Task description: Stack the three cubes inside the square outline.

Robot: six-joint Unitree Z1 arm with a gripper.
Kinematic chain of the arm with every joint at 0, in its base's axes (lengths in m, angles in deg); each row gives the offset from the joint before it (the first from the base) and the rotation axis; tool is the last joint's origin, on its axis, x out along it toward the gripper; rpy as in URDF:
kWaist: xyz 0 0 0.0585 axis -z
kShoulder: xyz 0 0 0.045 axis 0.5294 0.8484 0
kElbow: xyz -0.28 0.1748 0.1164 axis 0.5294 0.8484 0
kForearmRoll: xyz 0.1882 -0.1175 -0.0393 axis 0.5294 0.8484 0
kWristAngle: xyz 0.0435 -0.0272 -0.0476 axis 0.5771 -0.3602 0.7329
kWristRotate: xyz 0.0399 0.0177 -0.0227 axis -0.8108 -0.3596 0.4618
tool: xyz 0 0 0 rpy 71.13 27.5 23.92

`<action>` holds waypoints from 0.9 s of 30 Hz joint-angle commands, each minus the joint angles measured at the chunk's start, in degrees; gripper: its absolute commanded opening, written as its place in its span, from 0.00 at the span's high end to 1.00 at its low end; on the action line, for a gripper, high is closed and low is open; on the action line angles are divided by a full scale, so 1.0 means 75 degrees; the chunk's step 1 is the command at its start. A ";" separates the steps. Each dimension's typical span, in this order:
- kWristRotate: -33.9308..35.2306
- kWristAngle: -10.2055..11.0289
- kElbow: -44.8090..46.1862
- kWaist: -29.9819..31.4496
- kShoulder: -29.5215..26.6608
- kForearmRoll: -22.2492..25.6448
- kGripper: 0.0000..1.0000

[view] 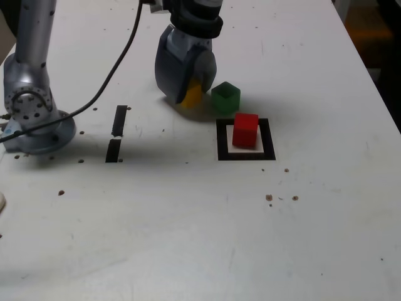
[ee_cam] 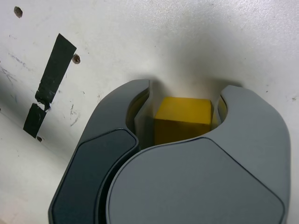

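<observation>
The yellow cube (view: 192, 94) rests on the white table, left of the green cube (view: 225, 96) in the exterior view. My gripper (view: 188, 89) reaches down over it. In the wrist view the yellow cube (ee_cam: 182, 119) sits between the two grey jaws of the gripper (ee_cam: 183, 100), which press close on both its sides. The red cube (view: 245, 130) stands inside the square outline (view: 222, 141) of black tape, just in front of the green cube. The green and red cubes do not show in the wrist view.
Two short black tape strips (view: 119, 120) (view: 113, 150) lie toward the exterior view's left, also seen as strips (ee_cam: 56, 63) in the wrist view. The arm's base (view: 31, 106) stands at the far left with a black cable (view: 119, 59) running from it. Small dark specks dot the table.
</observation>
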 commanded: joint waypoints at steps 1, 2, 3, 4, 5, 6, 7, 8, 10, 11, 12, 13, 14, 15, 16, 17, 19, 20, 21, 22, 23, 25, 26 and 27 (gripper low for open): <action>0.0016 0.0080 0.0075 0.0013 -0.0110 -0.0082 0.68; 0.0004 0.0136 0.0075 0.0010 -0.0216 -0.0081 0.72; -0.0008 0.0216 0.0046 0.0006 -0.0327 -0.0031 0.73; -0.0019 0.0321 -0.0023 0.0002 -0.0448 0.0102 0.74; -0.0028 0.0396 -0.0079 0.0000 -0.0523 0.0212 0.74; -0.0047 0.0481 -0.0144 -0.0002 -0.0601 0.0341 0.75; -0.0076 0.0570 -0.0219 -0.0002 -0.0684 0.0490 0.75; -0.0110 0.0659 -0.0300 -0.0002 -0.0771 0.0660 0.76; -0.0340 0.0880 -0.0597 0.0009 -0.1048 0.1244 0.79; -0.0565 0.0951 -0.0813 0.0036 -0.1183 0.1604 0.80; -0.0750 0.0992 -0.0994 0.0098 -0.1273 0.1873 0.81; -0.0887 0.1011 -0.1126 0.0175 -0.1327 0.2043 0.81; -0.1003 0.1023 -0.1248 0.0283 -0.1374 0.2176 0.81; -0.1108 0.1043 -0.1388 0.0482 -0.1430 0.2294 0.81; -0.1149 0.1063 -0.1479 0.0672 -0.1465 0.2345 0.81; -0.1172 0.1087 -0.1561 0.0882 -0.1495 0.2370 0.81; -0.1340 0.1129 -0.1729 0.1304 -0.1532 0.2402 0.81; -0.1479 0.1131 -0.1813 0.1499 -0.1539 0.2419 0.81; -0.1618 0.1125 -0.1890 0.1683 -0.1539 0.2432 0.81; -0.1757 0.1111 -0.1959 0.1849 -0.1528 0.2436 0.82; -0.1850 0.1100 -0.2003 0.1945 -0.1510 0.2430 0.82; -0.2100 0.1006 -0.2155 0.2177 -0.1361 0.2387 0.83; -0.2157 0.0937 -0.2247 0.2265 -0.1242 0.2361 0.83; -0.2201 0.0874 -0.2355 0.2338 -0.1101 0.2342 0.84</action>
